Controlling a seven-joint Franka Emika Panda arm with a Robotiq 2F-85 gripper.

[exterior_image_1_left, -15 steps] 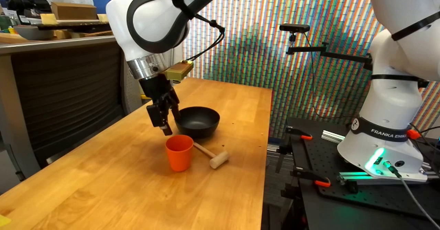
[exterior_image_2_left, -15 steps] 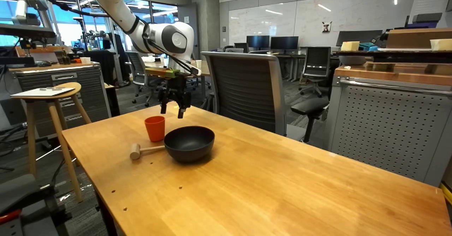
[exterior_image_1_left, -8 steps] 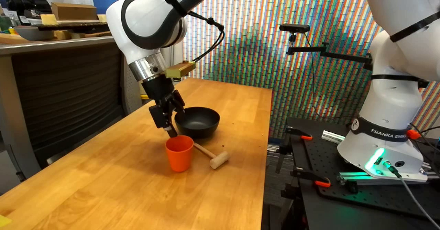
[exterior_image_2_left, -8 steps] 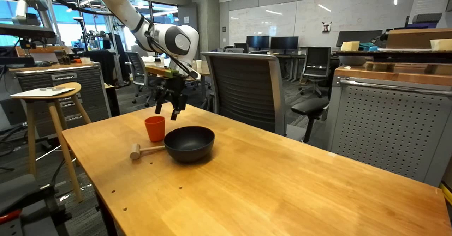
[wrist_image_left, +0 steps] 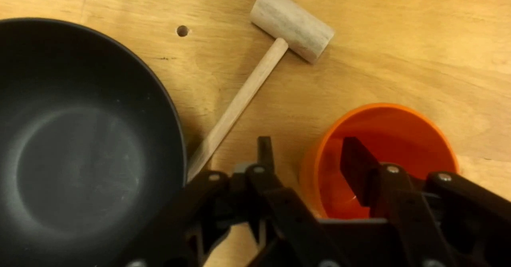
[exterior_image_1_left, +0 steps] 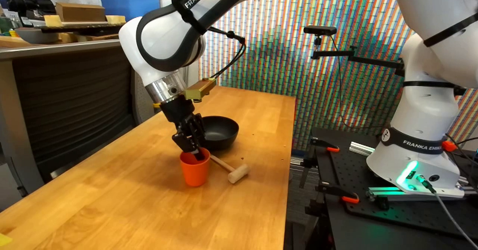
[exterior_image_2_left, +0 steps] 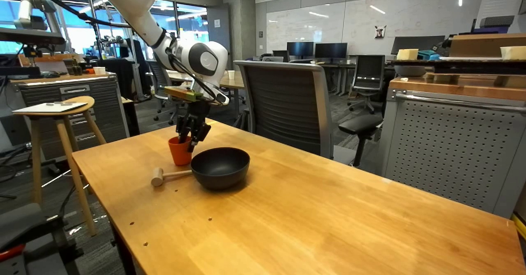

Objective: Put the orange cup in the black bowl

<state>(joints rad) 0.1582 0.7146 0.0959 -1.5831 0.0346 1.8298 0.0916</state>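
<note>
Wrist view: spread, my claw (wrist_image_left: 308, 146) straddles the wall of the orange cup (wrist_image_left: 399, 145). The black bowl (wrist_image_left: 82, 147) stands nearby.

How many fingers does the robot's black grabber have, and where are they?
2. In the wrist view, one finger is inside the orange cup; the other finger is outside it, on the side toward the black bowl. Both tips show there.
</note>
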